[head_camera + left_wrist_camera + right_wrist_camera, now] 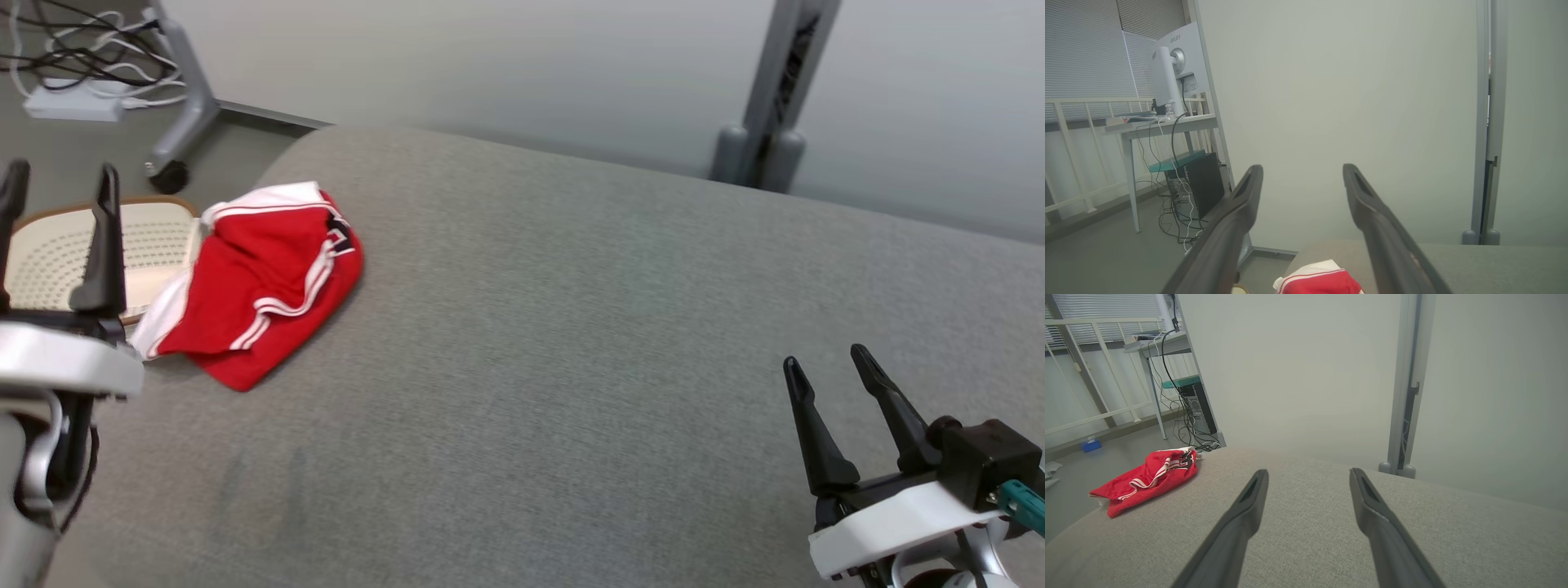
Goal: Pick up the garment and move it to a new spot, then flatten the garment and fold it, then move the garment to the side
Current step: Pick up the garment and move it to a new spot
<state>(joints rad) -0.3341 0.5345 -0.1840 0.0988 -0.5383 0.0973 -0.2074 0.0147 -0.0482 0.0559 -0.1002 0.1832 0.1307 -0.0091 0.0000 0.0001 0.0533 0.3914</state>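
The wide grey cloth-covered table (588,343) took up most of the head view, and nearly all of it lay bare. The garment (261,286), red with white stripes and a white edge, sat crumpled in a loose heap at the table's far left corner. One white flap of it hung out over the table's left edge, toward a cream perforated thing with a wooden rim (155,237), perhaps a basket or a chair seat. Judged from that, the task looked barely begun. The garment was still bunched and untouched, so the lift to a new spot, the flattening, the folding and the final move aside all appeared to remain. The left gripper (61,171) stood at the left edge of the head view, just beside the heap, with its two long dark fingers spread wide apart and nothing between them. In its own wrist view the top of the heap showed low down between the fingers, which pointed out toward the wall rather than down, and no contact could be seen. The right gripper (824,357) hung over the near right part of the table, well apart from the garment. Its fingers were likewise parted and empty, touching neither the table nor the cloth.
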